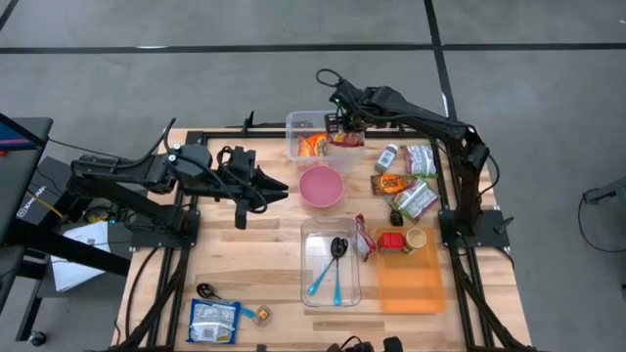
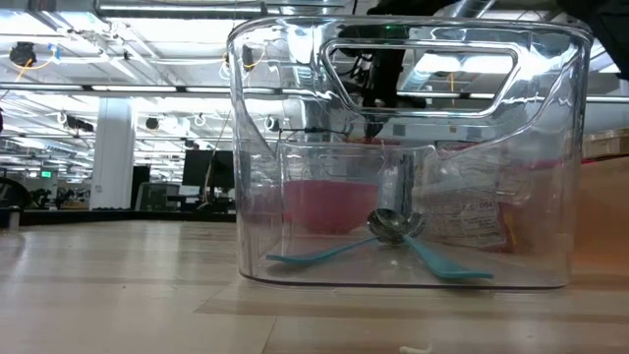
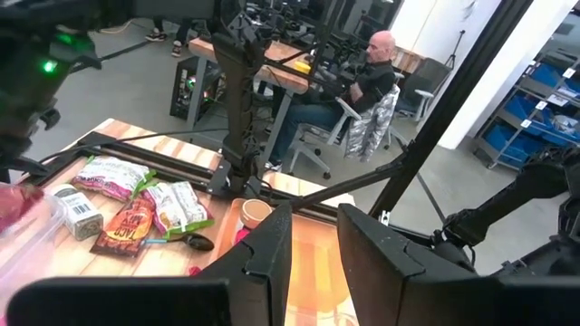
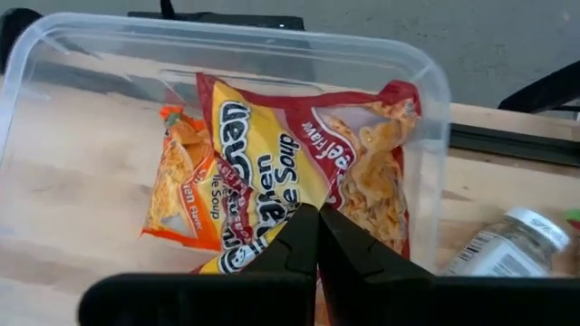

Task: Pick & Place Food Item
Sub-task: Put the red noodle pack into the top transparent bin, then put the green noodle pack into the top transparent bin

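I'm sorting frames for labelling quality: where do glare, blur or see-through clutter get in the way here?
Low view: the clear bin fills the middle and right of the frame, ceiling lights glaring off its walls; the pink bowl reads hazily through them. Left wrist view: the left gripper is close and soft. Right wrist view: the soup packet is sharp.

The left gripper has its two dark fingers a little apart. Beyond them lie snack bags, a small jar and an orange board. A person sits farther behind.
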Controlling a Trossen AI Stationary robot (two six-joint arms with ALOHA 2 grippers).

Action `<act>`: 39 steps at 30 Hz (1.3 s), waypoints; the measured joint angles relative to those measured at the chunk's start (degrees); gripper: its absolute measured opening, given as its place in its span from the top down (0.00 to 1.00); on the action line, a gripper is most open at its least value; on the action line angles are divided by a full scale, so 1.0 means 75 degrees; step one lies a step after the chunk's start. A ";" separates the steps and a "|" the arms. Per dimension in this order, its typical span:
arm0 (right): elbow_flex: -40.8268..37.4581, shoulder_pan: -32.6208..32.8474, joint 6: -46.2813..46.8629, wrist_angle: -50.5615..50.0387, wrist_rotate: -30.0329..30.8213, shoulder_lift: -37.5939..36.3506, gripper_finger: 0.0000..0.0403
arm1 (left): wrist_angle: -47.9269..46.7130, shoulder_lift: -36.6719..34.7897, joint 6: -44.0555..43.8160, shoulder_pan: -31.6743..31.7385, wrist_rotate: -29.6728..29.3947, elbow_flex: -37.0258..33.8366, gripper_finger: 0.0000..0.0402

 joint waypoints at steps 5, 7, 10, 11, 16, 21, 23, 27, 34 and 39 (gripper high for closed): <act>-0.0021 0.0090 0.0035 -0.0019 0.0008 0.0262 1.00 | 0.0005 0.0000 0.0000 0.0000 0.0000 0.0000 0.79; -0.0007 0.0093 0.0039 0.0051 0.0064 0.0311 1.00 | 0.0015 0.0000 0.0000 0.0000 0.0000 0.0000 0.79; -0.0014 0.0065 0.0035 -0.0119 0.0086 0.0354 1.00 | 0.0015 0.0000 0.0000 0.0000 0.0000 0.0000 0.79; -0.0016 0.0048 0.0035 -0.0134 0.0111 0.0366 1.00 | 0.0017 0.0000 0.0000 0.0000 0.0000 0.0000 0.79; -0.0013 0.0061 0.0037 -0.0200 0.0192 0.0362 1.00 | 0.0015 0.0003 0.0000 0.0000 0.0003 0.0000 0.79; -0.0010 0.0122 0.0010 -0.0261 0.0203 0.0362 1.00 | 0.0015 0.0003 0.0000 0.0000 0.0000 0.0000 0.79; -0.0010 0.0157 0.0003 -0.0260 0.0305 0.0362 1.00 | 0.0015 0.0003 0.0000 0.0000 0.0000 0.0000 0.79; -0.0010 0.0233 -0.0032 -0.0231 0.0440 0.0362 0.96 | 0.0013 0.0003 0.0000 0.0000 0.0001 0.0000 0.79; -0.0010 0.0241 -0.0286 -0.0232 0.0633 0.0340 0.75 | 0.0012 0.0003 -0.0001 -0.0001 0.0001 0.0000 0.79; -0.0010 0.0287 -0.0464 -0.0274 0.0667 -0.0017 0.58 | 0.0012 0.0003 0.0000 -0.0057 0.0001 0.0000 0.79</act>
